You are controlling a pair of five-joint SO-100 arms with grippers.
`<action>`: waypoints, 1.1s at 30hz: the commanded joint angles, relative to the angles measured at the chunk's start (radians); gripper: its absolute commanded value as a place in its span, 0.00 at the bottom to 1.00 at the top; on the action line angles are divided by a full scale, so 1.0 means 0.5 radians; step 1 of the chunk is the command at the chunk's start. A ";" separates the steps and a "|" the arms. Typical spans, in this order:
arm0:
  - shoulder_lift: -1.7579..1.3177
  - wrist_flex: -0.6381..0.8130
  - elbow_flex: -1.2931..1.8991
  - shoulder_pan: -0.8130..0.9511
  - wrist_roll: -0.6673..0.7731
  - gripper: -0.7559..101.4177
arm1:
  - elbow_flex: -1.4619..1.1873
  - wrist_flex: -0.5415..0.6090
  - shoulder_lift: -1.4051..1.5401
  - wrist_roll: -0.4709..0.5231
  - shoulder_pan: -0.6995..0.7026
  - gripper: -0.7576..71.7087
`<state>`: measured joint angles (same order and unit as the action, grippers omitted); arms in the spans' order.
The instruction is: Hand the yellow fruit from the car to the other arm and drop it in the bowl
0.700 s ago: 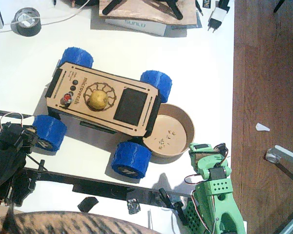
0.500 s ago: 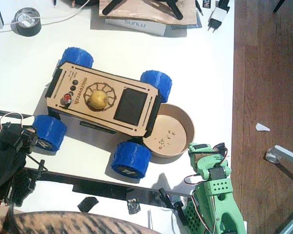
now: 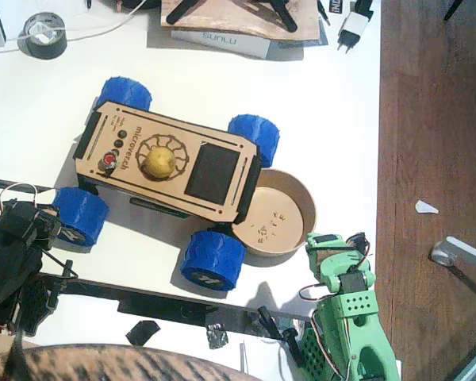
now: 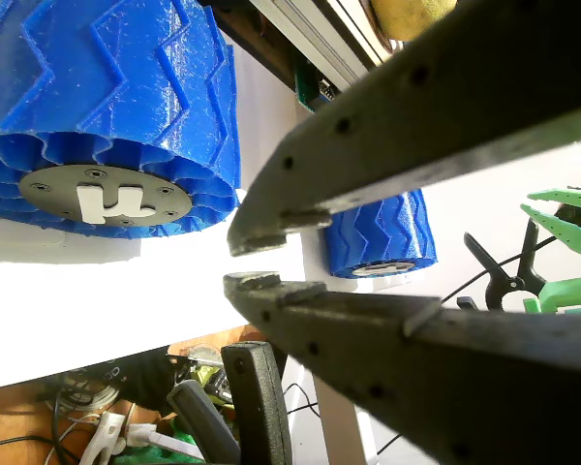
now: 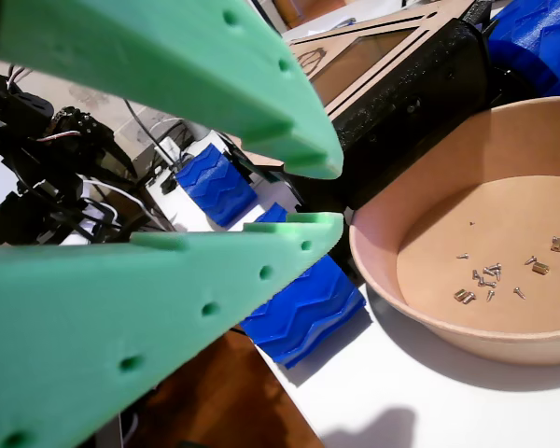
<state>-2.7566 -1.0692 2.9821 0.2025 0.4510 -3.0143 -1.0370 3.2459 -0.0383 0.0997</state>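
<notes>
The yellow fruit (image 3: 160, 161) sits in the engraved gear circle on top of the car (image 3: 214, 171), a plywood deck on blue wheels. The tan bowl (image 3: 301, 208) stands against the car's right end, with small screws inside. My left gripper (image 3: 41, 230), black, rests low beside the car's front-left wheel (image 4: 107, 107); its jaws are nearly together with nothing between them (image 4: 252, 262). My right gripper (image 3: 333, 244), green, lies just below the bowl (image 5: 392, 280); its jaws (image 5: 322, 198) are nearly together and hold nothing.
A tape roll (image 3: 44, 36) lies at the far left. A box (image 3: 222, 36) and a plug (image 3: 351, 28) lie along the back. The table ends at the right over a wooden floor (image 3: 436, 119). A striped surface (image 3: 103, 363) fills the bottom edge.
</notes>
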 commanded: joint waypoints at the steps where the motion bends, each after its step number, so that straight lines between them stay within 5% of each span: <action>1: 0.040 0.015 0.000 -0.006 -0.012 0.01 | 0.018 0.028 0.006 0.025 0.003 0.01; 7: 0.083 0.399 -0.037 0.021 0.009 0.01 | 0.018 0.028 0.006 0.025 0.003 0.01; 21: 0.218 -0.233 -1.190 -0.003 0.012 0.01 | 0.018 0.028 0.006 0.025 0.003 0.01; 33: 0.718 -0.399 -1.908 -0.006 -0.006 0.04 | 0.018 0.028 0.006 0.025 0.003 0.01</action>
<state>-2.4559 -1.2517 2.1292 0.2040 0.4571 -3.0143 -1.0370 3.2459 -0.0383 0.0997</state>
